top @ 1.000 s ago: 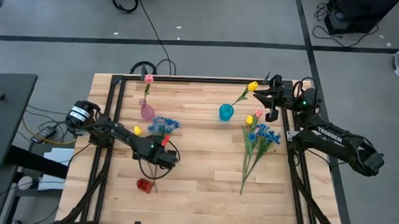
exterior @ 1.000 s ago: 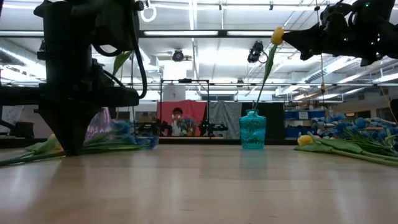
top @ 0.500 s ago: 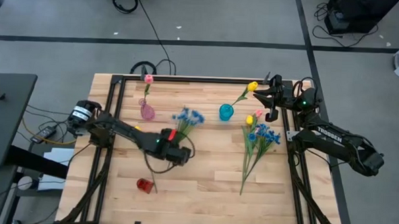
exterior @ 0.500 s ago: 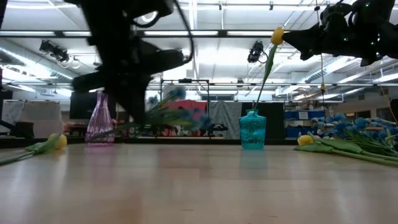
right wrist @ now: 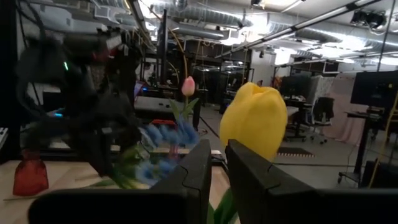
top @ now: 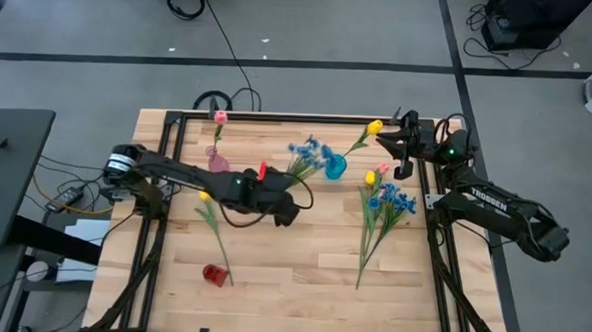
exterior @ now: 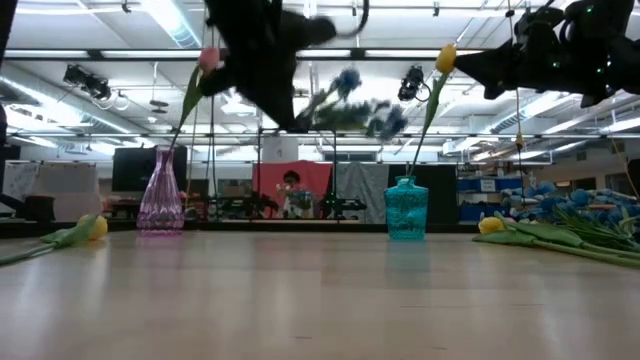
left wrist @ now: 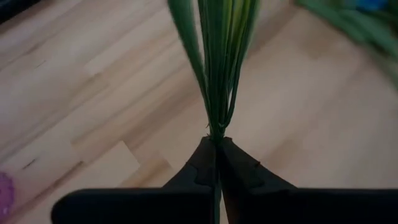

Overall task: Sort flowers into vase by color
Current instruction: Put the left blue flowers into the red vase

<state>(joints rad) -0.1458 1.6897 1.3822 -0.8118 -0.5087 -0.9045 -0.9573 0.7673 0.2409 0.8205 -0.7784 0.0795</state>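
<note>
Left gripper [left wrist: 216, 163] clamps the blue spray [top: 304, 158] low on its bundled stems, just beside the teal vase [top: 335, 167]: light, floppy, top-heavy. Right gripper [right wrist: 219, 163] near the vase, fingers slightly parted.

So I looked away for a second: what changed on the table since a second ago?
The left gripper, shut on the blue spray, lifted it off the left side and carried it toward the teal vase. The right gripper stayed by the yellow tulip in that vase; other flowers unmoved.
</note>
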